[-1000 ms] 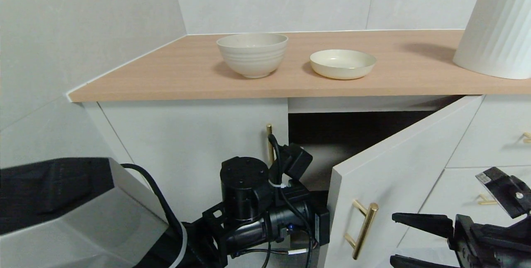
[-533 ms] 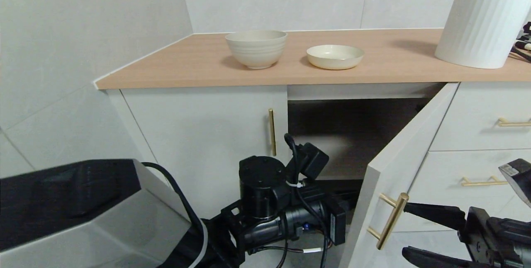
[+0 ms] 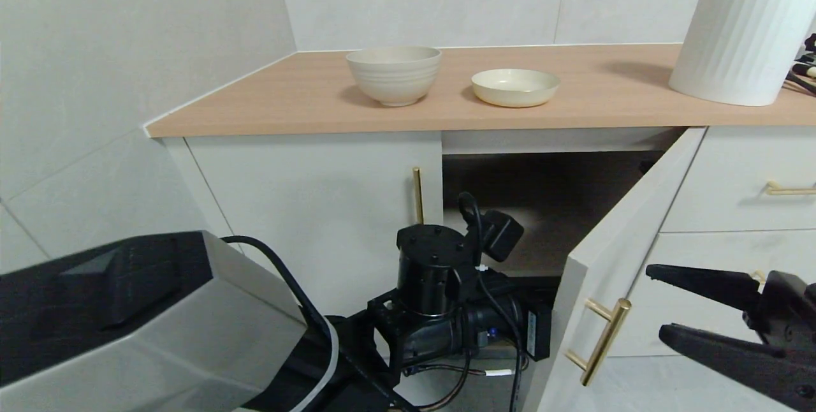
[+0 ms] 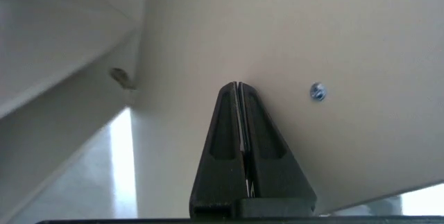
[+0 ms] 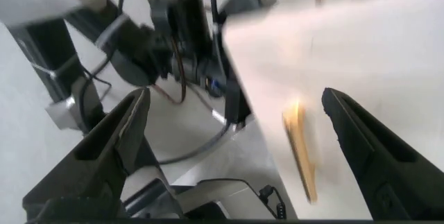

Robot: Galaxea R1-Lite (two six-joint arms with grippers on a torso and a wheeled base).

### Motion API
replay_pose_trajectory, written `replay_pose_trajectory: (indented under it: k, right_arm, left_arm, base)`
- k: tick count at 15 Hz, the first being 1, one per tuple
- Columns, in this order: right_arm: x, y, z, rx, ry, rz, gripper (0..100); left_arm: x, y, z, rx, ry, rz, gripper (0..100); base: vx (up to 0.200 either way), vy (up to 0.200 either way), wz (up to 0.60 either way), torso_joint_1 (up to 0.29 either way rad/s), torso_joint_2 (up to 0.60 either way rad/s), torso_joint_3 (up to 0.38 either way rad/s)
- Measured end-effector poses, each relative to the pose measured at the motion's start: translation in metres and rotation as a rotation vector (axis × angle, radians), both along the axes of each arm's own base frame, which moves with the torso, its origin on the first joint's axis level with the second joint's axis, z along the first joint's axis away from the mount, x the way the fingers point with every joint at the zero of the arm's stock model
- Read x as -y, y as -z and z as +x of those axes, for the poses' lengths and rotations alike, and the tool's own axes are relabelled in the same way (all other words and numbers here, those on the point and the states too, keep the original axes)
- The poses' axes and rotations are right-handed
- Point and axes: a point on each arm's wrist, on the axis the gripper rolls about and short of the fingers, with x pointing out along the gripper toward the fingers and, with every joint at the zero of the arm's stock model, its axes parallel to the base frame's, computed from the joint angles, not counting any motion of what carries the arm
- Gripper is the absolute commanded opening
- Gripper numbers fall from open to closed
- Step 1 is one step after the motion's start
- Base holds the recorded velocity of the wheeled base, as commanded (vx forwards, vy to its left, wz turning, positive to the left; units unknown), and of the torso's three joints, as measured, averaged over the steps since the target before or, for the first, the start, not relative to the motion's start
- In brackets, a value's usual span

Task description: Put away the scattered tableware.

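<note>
The right gripper has come away from the gold handle of the cabinet door. Half a second ago its upper finger was level with that handle and nearly on it. Now it hangs a little higher and off to the right, with its jaws spread wide and nothing between them.

The left arm has shifted toward the opening. In its wrist view the left gripper has its fingers pressed together on nothing, the tip up against a pale panel with a screw in it. That panel is probably the door's inner face, though the view is too close to be sure the tip touches it.

The door has kept its angle since half a second ago and stands partly open.

The bowl and the shallow dish have not moved. Both sit toward the worktop's front edge, bowl left of dish and apart from it, above the open cupboard. A white ribbed container stands at the right end.

The opening step looks unfinished and the cupboard is not ready yet. The tableware itself is untouched, so picking it up also remains.
</note>
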Motion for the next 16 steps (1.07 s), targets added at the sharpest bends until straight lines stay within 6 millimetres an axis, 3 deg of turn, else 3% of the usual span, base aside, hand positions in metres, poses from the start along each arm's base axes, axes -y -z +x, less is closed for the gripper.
replay_pose_trajectory:
  k: [3, 5, 8, 13, 16]
  right_arm:
    - [0.005, -0.048, -0.009, 0.066, 0.009, 0.032, 100]
    - [0.006, -0.068, -0.01, 0.113, 0.013, 0.055, 100]
    - [0.005, -0.071, -0.008, 0.116, 0.015, 0.056, 100]
    - [0.005, -0.071, -0.007, 0.116, 0.014, 0.056, 100]
    - [0.005, -0.072, -0.008, 0.12, 0.014, 0.058, 100]
  left_arm:
    - [0.002, -0.008, -0.003, -0.024, 0.009, 0.021, 0]
    - [0.003, -0.013, -0.004, -0.028, 0.013, 0.025, 0]
    - [0.005, -0.017, -0.004, -0.064, 0.006, 0.005, 0]
    - [0.027, -0.02, -0.009, -0.093, 0.051, -0.006, 0]
    - [0.058, -0.032, -0.014, -0.104, 0.099, -0.027, 0]
  base:
    - [0.0, 0.0, 0.0, 0.0, 0.0, 0.0]
    - [0.0, 0.0, 0.0, 0.0, 0.0, 0.0]
    - [-0.2, 0.0, 0.0, 0.009, 0.01, -0.001]
    - [0.0, 0.0, 0.0, 0.0, 0.0, 0.0]
    - [0.0, 0.0, 0.0, 0.0, 0.0, 0.0]
